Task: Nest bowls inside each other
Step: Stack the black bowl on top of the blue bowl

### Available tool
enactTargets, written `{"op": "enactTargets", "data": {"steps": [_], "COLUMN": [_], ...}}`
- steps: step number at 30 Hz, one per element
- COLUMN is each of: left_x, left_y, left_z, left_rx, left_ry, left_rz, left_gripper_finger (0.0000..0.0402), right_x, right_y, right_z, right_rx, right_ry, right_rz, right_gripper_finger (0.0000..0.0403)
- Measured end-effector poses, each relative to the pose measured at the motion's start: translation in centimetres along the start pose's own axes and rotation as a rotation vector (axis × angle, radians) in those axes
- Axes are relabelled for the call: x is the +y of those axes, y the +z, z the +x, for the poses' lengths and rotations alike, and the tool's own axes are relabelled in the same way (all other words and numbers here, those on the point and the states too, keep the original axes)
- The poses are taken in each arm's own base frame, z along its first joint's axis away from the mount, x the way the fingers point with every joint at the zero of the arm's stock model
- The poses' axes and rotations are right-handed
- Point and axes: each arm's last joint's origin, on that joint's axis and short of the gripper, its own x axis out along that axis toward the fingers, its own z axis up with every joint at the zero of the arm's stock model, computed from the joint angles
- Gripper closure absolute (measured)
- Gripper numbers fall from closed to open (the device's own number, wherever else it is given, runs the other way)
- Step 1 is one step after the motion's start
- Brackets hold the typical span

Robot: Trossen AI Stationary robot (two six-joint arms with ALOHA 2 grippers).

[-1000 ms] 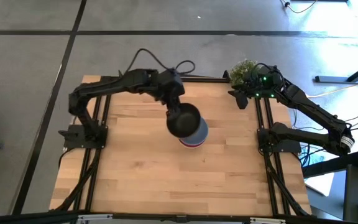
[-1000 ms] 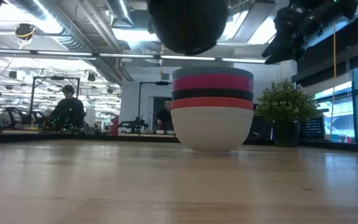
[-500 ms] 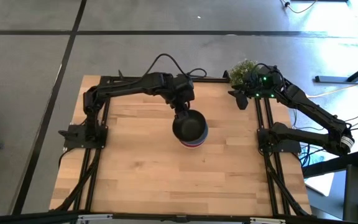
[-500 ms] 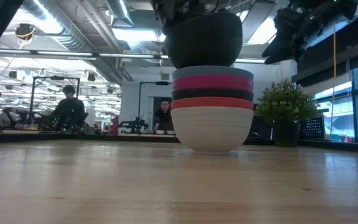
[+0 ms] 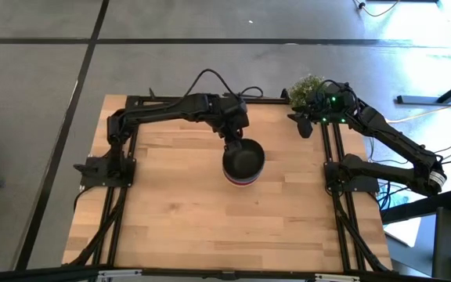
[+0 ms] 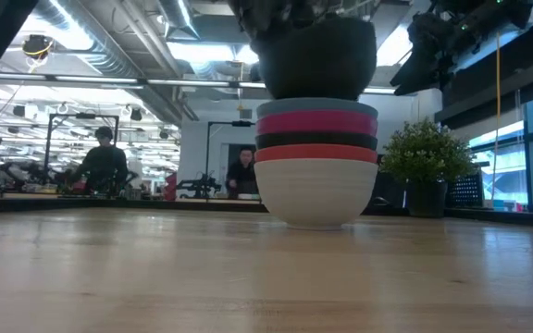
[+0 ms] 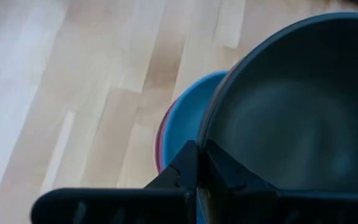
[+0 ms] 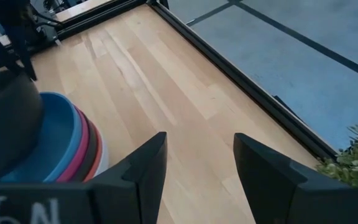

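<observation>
Since a second ago my left gripper [image 5: 234, 139] has carried the black bowl [image 6: 317, 57] across and down; it now sits just over the blue bowl [image 6: 316, 107] topping the stack [image 6: 316, 166] at table centre, slightly toward 3 o'clock. Fingers clamp its rim. Only the release is left, I think. The right gripper [image 5: 302, 121] waits at 1 o'clock, fingers apart.

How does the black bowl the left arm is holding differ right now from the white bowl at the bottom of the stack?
The black bowl is clamped at its rim by the left gripper, above the stack; the white bowl rests on the table, free of either gripper. The black bowl has nothing inside it; the white bowl carries the red, black, pink and blue bowls nested in it. Black is dark, white is pale. Both are upright, round and look similar in size.
</observation>
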Motion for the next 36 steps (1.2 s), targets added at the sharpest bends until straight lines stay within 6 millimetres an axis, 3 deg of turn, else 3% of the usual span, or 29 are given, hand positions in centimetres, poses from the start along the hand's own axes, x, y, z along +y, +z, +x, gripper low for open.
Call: {"op": "enactTargets", "data": {"steps": [8,17,27,36], "left_x": [0.0,0.3,0.3,0.3], "left_y": [-0.5,-0.9,-0.6,-0.6], "left_z": [3.2,3.6,3.6,3.6], "left_rx": [0.089,0.136,0.101,0.096], "left_ry": [-0.017,0.022,0.039,0.037], "left_rz": [0.000,-0.011,-0.026,-0.024], "left_gripper_finger": [0.0400,0.0399,0.0322,0.0310], "right_x": [0.0,0.0,0.0,0.0], "right_y": [0.0,0.0,0.0,0.0], "right_z": [0.0,0.0,0.0,0.0], "right_rx": [0.001,0.001,0.001,0.001], "right_ry": [-0.003,-0.003,-0.003,-0.003], "right_rz": [0.002,0.002,-0.001,-0.005], "right_gripper_finger": [0.0217,0.0217,0.0217,0.0217]}}
